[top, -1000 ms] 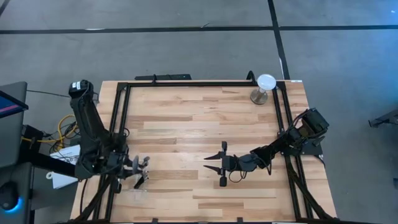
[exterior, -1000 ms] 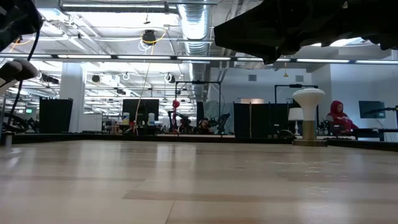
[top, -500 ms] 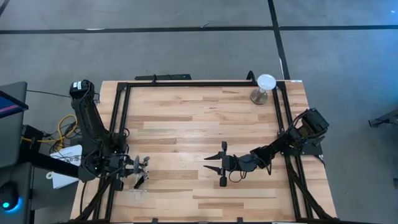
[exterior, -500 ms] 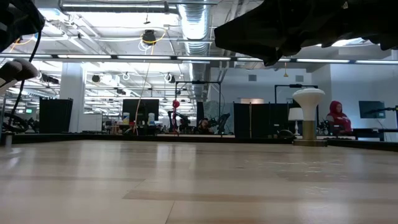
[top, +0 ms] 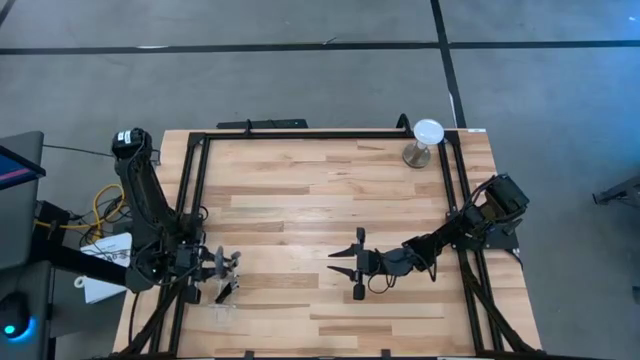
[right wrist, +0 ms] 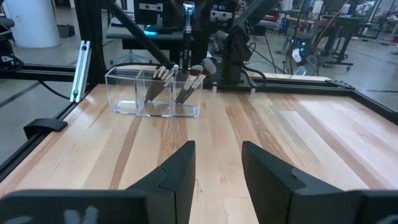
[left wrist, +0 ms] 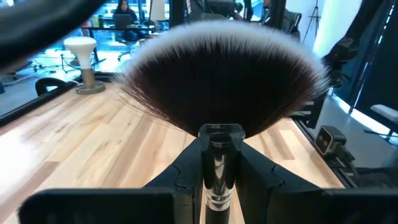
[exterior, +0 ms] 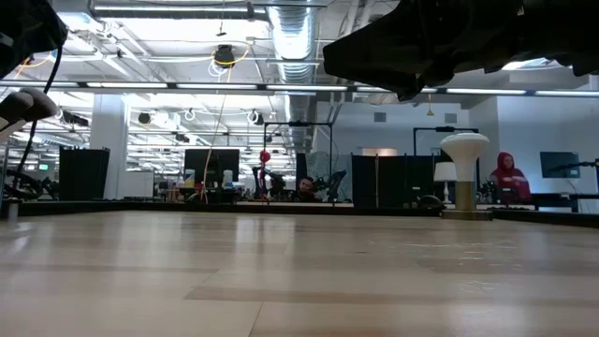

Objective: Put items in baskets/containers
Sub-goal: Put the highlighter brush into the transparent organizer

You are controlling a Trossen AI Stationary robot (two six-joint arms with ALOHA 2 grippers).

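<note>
Since the clear tray (right wrist: 154,92) near the left front corner of the table already has several brushes (right wrist: 194,78) leaning in its compartments, most of the work looks done. The table (top: 330,190) shows no loose brushes elsewhere in the high view, though thin dark handles would be hard to pick out there, so I would not swear to it. The one brush seen out of the tray is the fan brush (left wrist: 219,74), and the left gripper (left wrist: 219,168) is clamped on its silver neck, the wide head fanned out just past the fingertips. In the right wrist view a brush (right wrist: 188,25) hangs upright above the tray, handle down, which is most likely this same one. From above, the left gripper (top: 222,275) sits just beside the tray (top: 222,312), over the table's left front corner. The tray is barely visible against the wood there.

The right gripper (right wrist: 214,165) waits near the middle of the table, its fingers spread apart and holding nothing, pointed toward the tray. The white disc on its stand (top: 424,140) stands at the far right corner, well apart from everything.

What seems left is a single step: lower the fan brush into a compartment and let go. The wide head may crowd the brushes already inside.
</note>
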